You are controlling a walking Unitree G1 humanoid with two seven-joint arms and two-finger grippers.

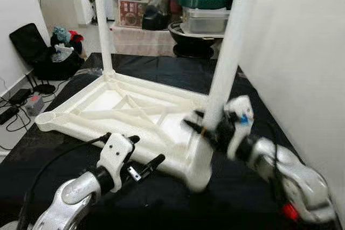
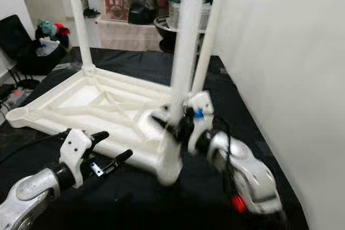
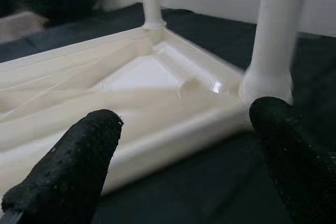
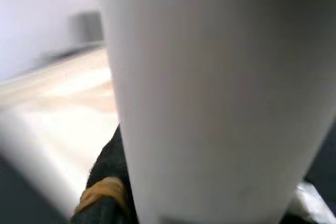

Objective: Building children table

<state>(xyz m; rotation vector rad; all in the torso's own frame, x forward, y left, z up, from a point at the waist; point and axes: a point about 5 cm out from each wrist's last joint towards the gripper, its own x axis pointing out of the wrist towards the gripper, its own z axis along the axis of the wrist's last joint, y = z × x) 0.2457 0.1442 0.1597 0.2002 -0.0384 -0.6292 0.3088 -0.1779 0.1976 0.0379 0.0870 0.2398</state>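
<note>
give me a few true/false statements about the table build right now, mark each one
1. The white tabletop lies upside down on the black cloth. True.
2. The right gripper is closed around the near leg. True.
3. The left gripper holds a leg. False: it is open, beside the tabletop's near edge, holding nothing.
4. All four corners carry legs. False: the near left corner socket has no leg.
5. The near leg stands upright in its corner. True.
</note>
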